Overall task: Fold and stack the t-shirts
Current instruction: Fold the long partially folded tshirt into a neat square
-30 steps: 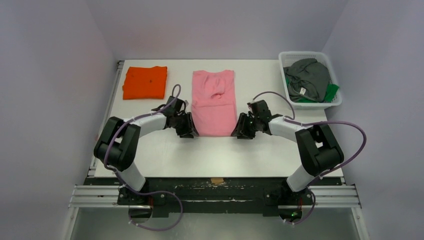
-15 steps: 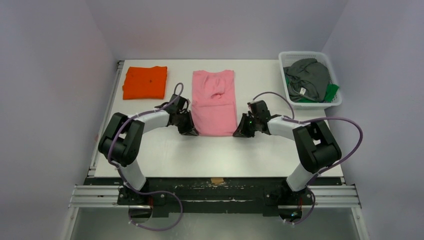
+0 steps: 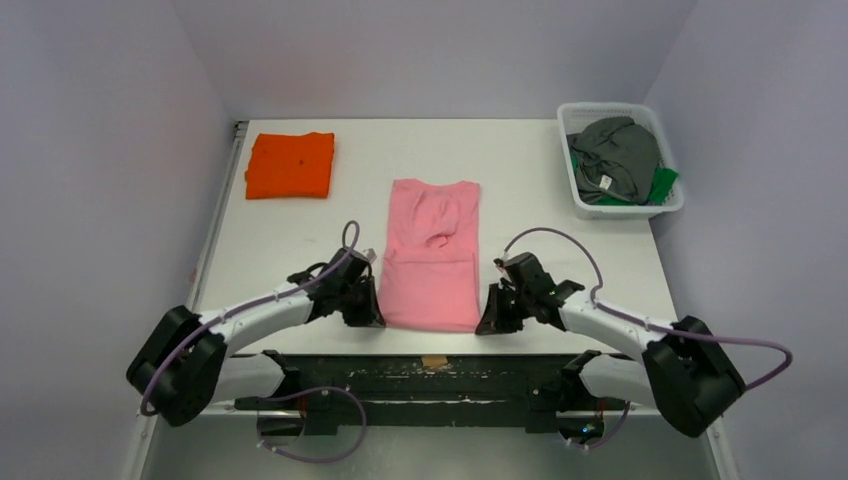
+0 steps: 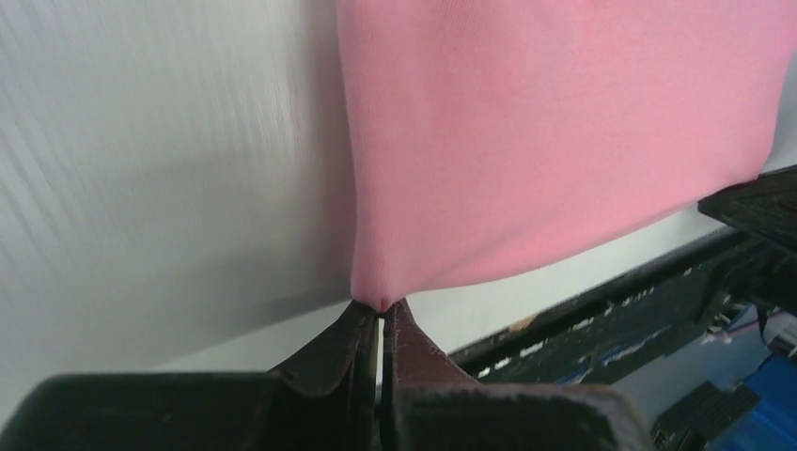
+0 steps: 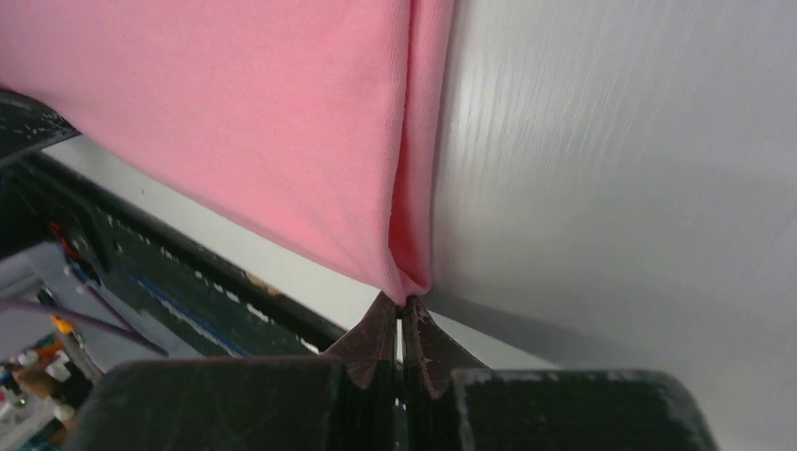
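Note:
A light pink t-shirt point(image 3: 432, 255) lies lengthwise on the table, its near hem close to the front edge. My left gripper point(image 3: 376, 316) is shut on the shirt's near left corner; the left wrist view shows pink cloth point(image 4: 526, 141) pinched at the fingertips point(image 4: 382, 305). My right gripper point(image 3: 485, 322) is shut on the near right corner, where folded pink cloth point(image 5: 282, 132) meets the closed tips point(image 5: 406, 303). A folded bright orange t-shirt point(image 3: 290, 165) rests at the far left. Dark grey point(image 3: 615, 155) and green point(image 3: 662, 183) shirts fill the basket.
The white mesh basket point(image 3: 572, 120) stands at the far right corner. The table's dark front rail point(image 3: 430, 362) runs just in front of both grippers, on the near side. Walls close in on the left, back and right.
Both grippers closed on the pink shirt's near corners and pulled it toward the front edge; the shirt has slid nearer and both arms are drawn back low.

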